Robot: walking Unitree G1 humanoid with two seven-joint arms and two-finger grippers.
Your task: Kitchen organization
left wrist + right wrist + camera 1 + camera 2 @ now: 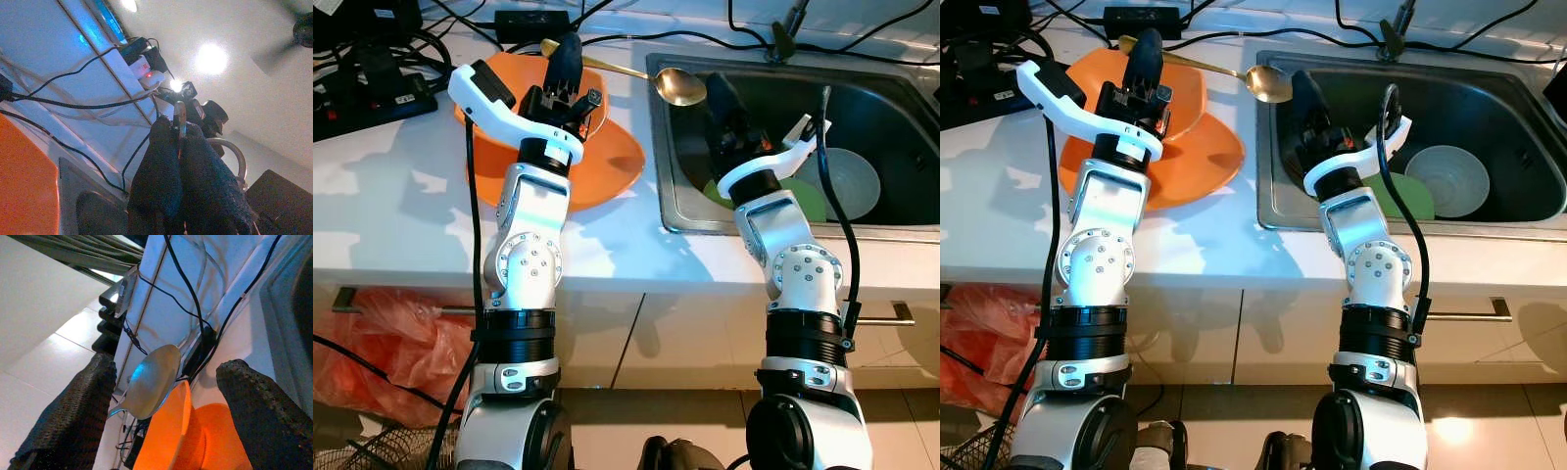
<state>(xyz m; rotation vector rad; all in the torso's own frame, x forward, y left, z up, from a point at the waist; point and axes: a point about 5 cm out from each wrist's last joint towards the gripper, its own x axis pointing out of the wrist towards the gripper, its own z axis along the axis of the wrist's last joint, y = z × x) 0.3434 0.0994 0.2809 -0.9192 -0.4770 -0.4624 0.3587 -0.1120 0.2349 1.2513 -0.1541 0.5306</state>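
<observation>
Left eye view: left gripper [567, 59] pinches gold spoon [679, 86] handle over orange bowl [607, 162]; right gripper [161, 401] spread near sink [901, 231]. Thin grip may slip, spoon dropping.

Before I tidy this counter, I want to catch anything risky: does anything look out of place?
Yes. The left claw is shut on the handle of a gold spoon, holding it in the air so its bowl hangs over the sink edge. Behind the orange bowl, black cables run along the counter beside the sink, an odd place for wiring.
</observation>
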